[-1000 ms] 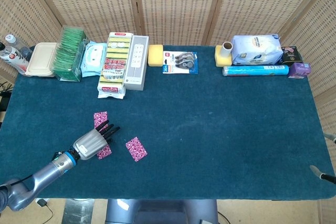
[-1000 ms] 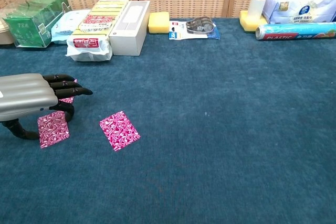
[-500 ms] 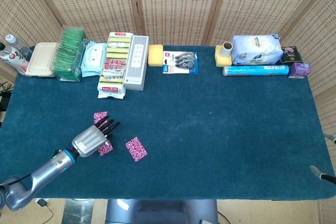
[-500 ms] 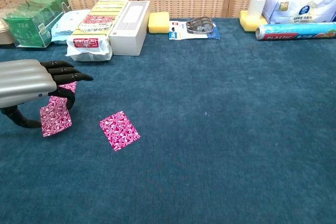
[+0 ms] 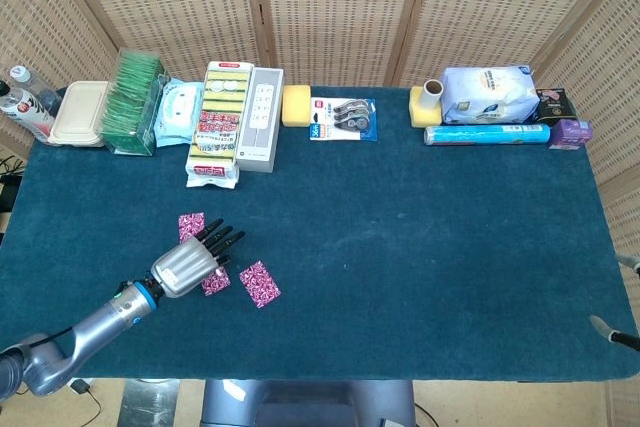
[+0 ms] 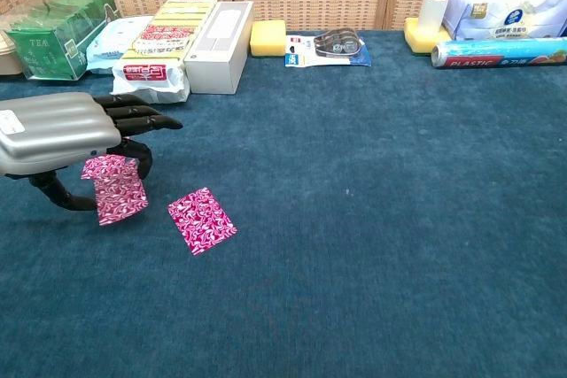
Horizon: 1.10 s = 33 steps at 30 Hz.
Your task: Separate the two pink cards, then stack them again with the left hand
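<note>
One card (image 6: 120, 196) hung pinched in my left hand (image 6: 66, 135), just beside the second card (image 6: 202, 219) flat on the cloth (image 6: 372, 219). Restacking was under way; next, I judged, lower it squarely onto that card.

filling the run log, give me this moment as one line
phase: carrying | left robot hand: holds pink card above cloth | target: second pink card flat on table, to its right | third card: behind hand | right robot hand: just in view at the right edge
</note>
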Tool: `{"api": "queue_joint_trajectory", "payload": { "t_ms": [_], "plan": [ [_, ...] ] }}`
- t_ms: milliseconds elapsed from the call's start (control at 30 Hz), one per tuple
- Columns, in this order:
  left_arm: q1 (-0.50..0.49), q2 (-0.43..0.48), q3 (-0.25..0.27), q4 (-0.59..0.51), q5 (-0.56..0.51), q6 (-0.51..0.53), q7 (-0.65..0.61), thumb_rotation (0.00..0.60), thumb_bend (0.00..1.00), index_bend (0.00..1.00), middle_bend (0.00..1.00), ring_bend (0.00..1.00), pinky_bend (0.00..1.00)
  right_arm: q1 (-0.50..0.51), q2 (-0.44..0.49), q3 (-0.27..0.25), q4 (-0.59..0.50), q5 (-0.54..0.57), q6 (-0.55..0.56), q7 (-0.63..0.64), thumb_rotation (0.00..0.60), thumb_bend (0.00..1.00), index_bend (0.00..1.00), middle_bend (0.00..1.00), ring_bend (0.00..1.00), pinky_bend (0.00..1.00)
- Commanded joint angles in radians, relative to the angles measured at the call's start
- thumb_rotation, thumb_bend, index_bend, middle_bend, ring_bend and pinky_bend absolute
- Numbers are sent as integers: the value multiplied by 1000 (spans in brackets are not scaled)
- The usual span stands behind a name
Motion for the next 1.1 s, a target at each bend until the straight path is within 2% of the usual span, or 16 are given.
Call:
{"api": "queue_joint_trajectory", "payload": {
  "t_ms": [33,233,567,967,1100],
  "plan": [
    [-13,2,-19,-58,-33,-33,25,600,207,448,0,0,0,0,1,0,1,1,-1,2,600,0,204,23,0,0],
    [-33,-13,-44,-129,-79,-85,102,600,206,448,0,0,0,-1,3,-1,2,-2,-1,10,600,0,204,24,0,0],
    [-68,-87,-86,-164,-173,-167,225,600,207,448,0,0,0,1,8,2,2,0,-3,23,600,0,205,23,0,0],
    [-91,-112,-111,-221,-296,-197,392,600,207,448,0,0,0,-3,14,2,7,1,-1,44,600,0,204,24,0,0],
    [-100,-112,-121,-245,-378,-212,449,600,207,448,0,0,0,-3,17,2,6,-1,0,50,600,0,205,23,0,0]
  ]
}}
